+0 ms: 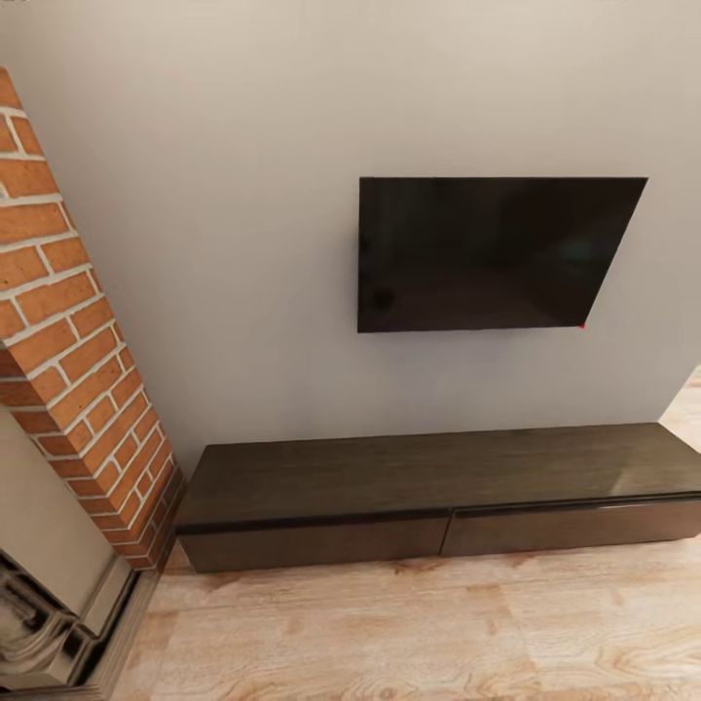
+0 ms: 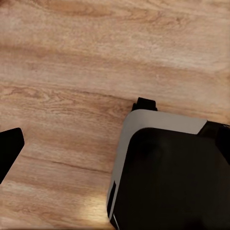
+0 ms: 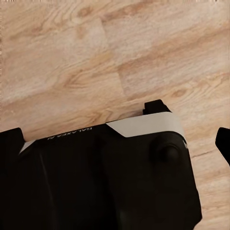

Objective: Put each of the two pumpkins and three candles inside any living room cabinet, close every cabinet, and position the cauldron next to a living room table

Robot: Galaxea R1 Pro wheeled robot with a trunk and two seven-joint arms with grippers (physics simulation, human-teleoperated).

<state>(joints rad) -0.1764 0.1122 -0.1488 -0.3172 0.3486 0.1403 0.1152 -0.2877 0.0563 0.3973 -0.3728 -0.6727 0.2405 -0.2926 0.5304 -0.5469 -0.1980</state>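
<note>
The cabinet (image 1: 428, 477), a long low dark-brown unit, stands against the grey wall ahead in the head view. Its left drawer front (image 1: 316, 543) and right drawer front (image 1: 574, 526) both sit flush and shut, and its top is bare. The pumpkins, the candles, the cauldron and the table are out of view. My left gripper (image 2: 115, 158) hangs over the wood floor, with a dark fingertip (image 2: 9, 148) at each side edge of the picture and nothing held. My right gripper (image 3: 120, 143) also hangs open over the floor, with a fingertip (image 3: 224, 143) at each side edge.
A black TV (image 1: 487, 253) hangs on the wall above the cabinet. A red-brick fireplace column (image 1: 68, 331) rises at the left, close to the cabinet's left end. Pale wood floor (image 1: 409, 633) lies in front. My black-and-grey base (image 2: 167, 172) shows below both wrists.
</note>
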